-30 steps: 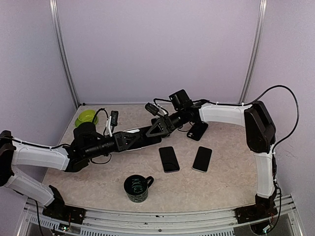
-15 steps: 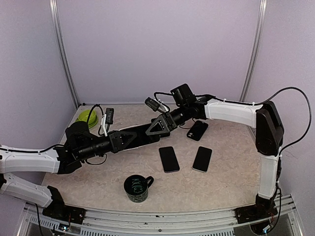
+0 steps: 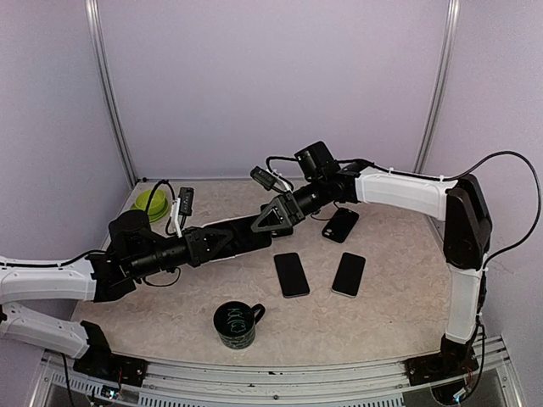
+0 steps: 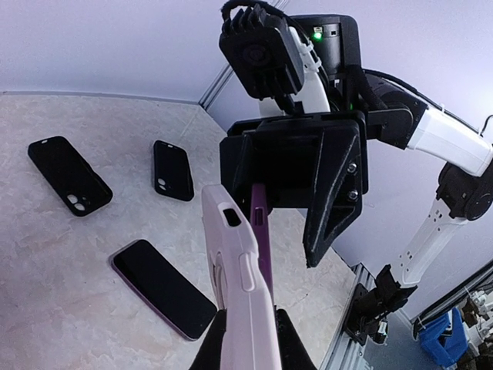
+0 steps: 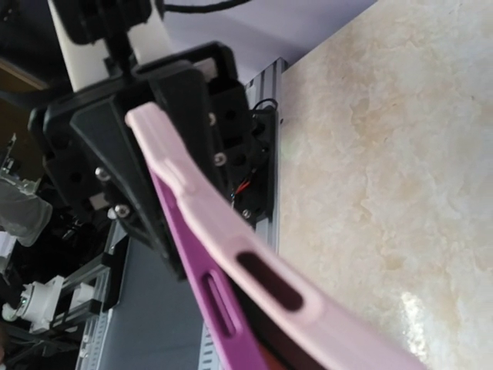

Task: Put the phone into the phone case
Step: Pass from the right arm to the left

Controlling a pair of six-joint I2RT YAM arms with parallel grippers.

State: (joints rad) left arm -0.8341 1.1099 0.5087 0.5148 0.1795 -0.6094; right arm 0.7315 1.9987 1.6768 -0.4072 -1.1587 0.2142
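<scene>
Change: both arms have shifted only a little, and their meeting point sits slightly higher.
Left gripper (image 4: 246, 339): pinching the pale pink case (image 4: 235, 262), held edge-on in mid-air.
Right gripper (image 4: 296, 166): part open beside the purple phone (image 4: 262, 239), which lies along the case's open side.
Meaning: seating looks under way but not finished.
Hidden: the right fingers' contact, whether any phone edge sits under the case lip, and the case's lower end.

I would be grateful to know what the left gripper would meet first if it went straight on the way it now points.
Most likely the right gripper, facing it directly ahead at the far end of the pink phone case that the left gripper holds; the depth between them is unclear.
</scene>
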